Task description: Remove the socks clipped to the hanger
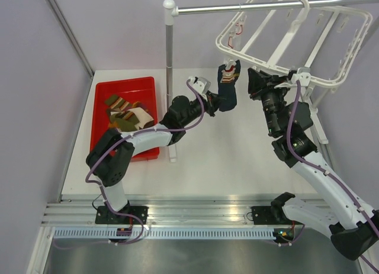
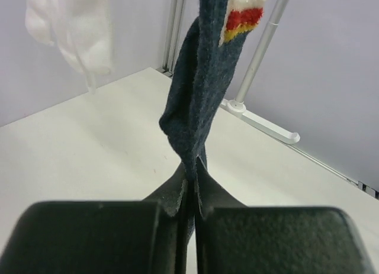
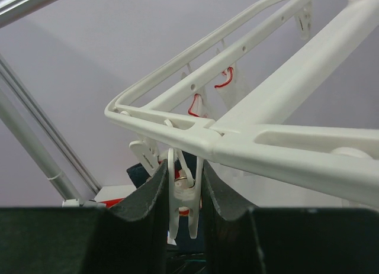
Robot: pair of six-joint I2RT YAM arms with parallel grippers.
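The white hanger [image 1: 268, 67] hangs from a metal rail at the upper right. One dark navy sock [image 1: 228, 92] with a cream, red and yellow cuff hangs from a clip at its near left corner. My left gripper [image 1: 214, 101] is shut on the sock's lower end; in the left wrist view the navy sock [image 2: 195, 96] is pinched between the fingers of my left gripper [image 2: 190, 188]. My right gripper [image 1: 256, 83] is at the hanger's near edge. In the right wrist view my right gripper [image 3: 183, 167] is closed on both sides of a white clip [image 3: 180, 200] under the hanger [image 3: 278, 138], with navy fabric behind it.
A red tray [image 1: 121, 84] at the left holds several striped socks [image 1: 127, 114]. The metal pole stand [image 1: 170, 61] rises just left of the sock, and its foot [image 2: 260, 123] lies on the table. A blurred white thing [image 2: 77, 31] hangs at the upper left of the left wrist view.
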